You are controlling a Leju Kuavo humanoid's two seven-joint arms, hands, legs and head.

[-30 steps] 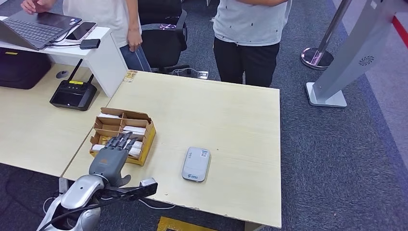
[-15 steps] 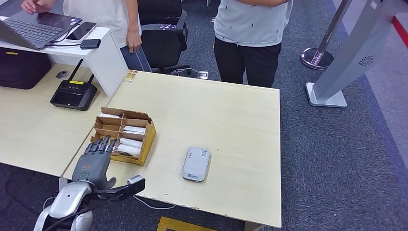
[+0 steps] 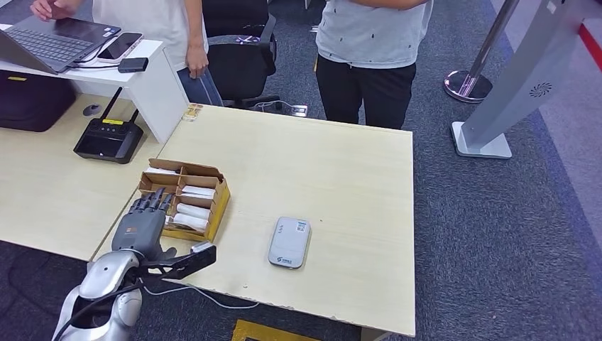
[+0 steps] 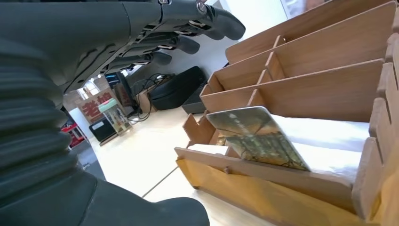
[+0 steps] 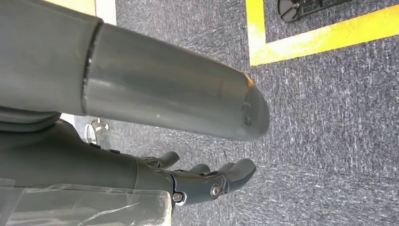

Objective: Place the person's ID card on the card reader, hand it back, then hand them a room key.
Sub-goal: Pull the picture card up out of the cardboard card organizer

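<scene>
A cardboard box [image 3: 219, 206] with dividers sits on the left part of the light wooden table [image 3: 319, 163] and holds white room key cards [image 3: 192, 211]. My left hand [image 3: 141, 224] hovers at the box's near left corner, fingers stretched out and apart, holding nothing. In the left wrist view the fingers [image 4: 188, 28] reach over the box [image 4: 263, 193], where a picture-printed key card [image 4: 256, 136] leans on white ones. The grey card reader [image 3: 289, 242] lies bare near the table's front. A person in a grey shirt [image 3: 369, 35] stands behind the table. My right hand [image 5: 197, 181] hangs over carpet, holding nothing.
A second person [image 3: 160, 18] stands at the back left by a white counter with a laptop [image 3: 57, 39] and a phone [image 3: 119, 45]. A black device with an antenna [image 3: 108, 138] sits on the left desk. An office chair [image 3: 241, 57] and a grey stand [image 3: 497, 106] flank the table.
My left hand has drawn off the top of the box to its near left corner, then edged slightly forward. The box, card reader and people have not moved.
</scene>
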